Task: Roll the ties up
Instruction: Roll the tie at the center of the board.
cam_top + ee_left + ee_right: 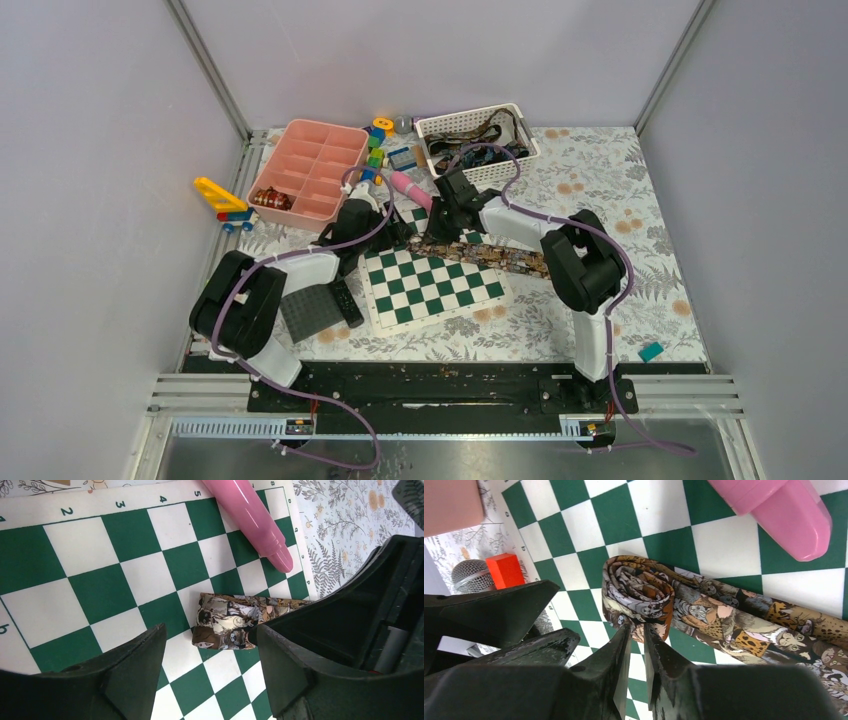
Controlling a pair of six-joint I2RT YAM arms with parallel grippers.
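Note:
A brown animal-print tie (490,257) lies across the far edge of the green-and-white chessboard (430,290). Its left end is wound into a small coil (639,592). My right gripper (638,627) is nearly closed, its tips just over the coil's lower edge. In the left wrist view the same coiled end (225,622) sits at my left gripper (210,635). That gripper is open, with the coil between its fingers. More ties (470,132) lie in the white basket (520,150).
A pink tube (410,188) lies on the board's far corner, close to the coil. Behind are a pink compartment tray (310,165) and small toys (378,140). A black remote (345,300) and grey pad (310,312) lie left of the board. A teal block (651,351) is near right.

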